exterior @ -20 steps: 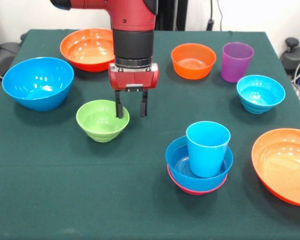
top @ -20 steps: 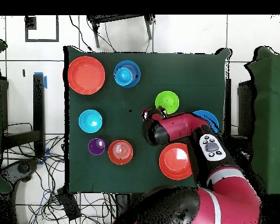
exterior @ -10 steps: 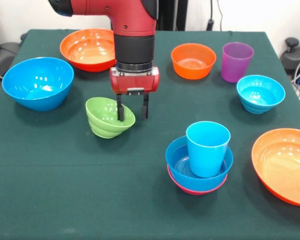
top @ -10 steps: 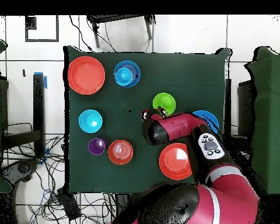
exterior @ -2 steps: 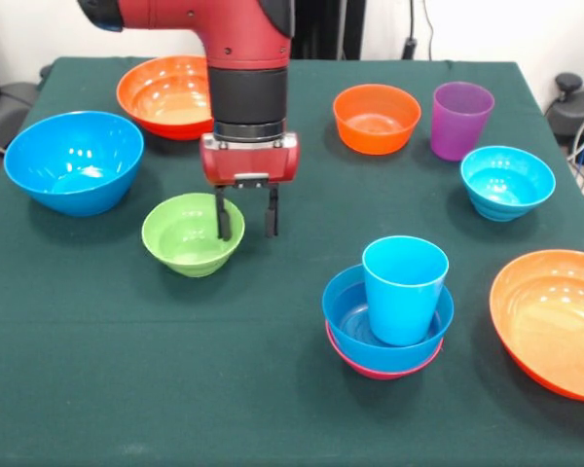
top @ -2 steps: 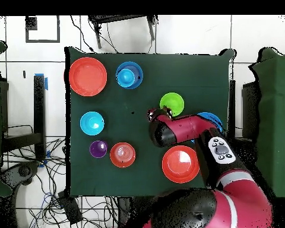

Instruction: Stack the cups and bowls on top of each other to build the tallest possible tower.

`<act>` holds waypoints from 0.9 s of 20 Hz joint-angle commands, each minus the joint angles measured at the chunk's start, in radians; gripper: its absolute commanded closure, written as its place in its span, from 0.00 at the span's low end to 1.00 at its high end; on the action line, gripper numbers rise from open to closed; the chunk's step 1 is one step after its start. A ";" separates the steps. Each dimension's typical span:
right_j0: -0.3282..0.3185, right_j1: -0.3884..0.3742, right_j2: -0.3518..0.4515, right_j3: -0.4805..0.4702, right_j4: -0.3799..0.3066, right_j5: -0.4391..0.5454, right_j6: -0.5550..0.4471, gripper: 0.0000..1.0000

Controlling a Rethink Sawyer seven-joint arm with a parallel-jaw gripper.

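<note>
Gripper point(exterior @ -2 steps: 244, 216) fingers parted, straddling right rim of glossy round green bowl point(exterior @ -2 steps: 187, 236), bowl upright on green tablecloth point(exterior @ -2 steps: 127, 370), tower point(exterior @ -2 steps: 387, 321) of pink bowl, blue bowl, smooth blue tumbler standing apart at lower right

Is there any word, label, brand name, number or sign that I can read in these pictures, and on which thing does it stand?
None can be read.
The bowls, the light blue cup and the purple cup are plain.
The small plate on the hand is too small to read.
</note>
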 commanded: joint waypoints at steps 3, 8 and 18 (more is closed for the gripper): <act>-0.028 0.015 0.105 -0.002 -0.088 -0.080 -0.018 1.00; -0.039 0.014 0.122 0.001 -0.078 -0.045 -0.039 1.00; 0.022 -0.001 0.056 0.008 -0.066 -0.035 -0.014 1.00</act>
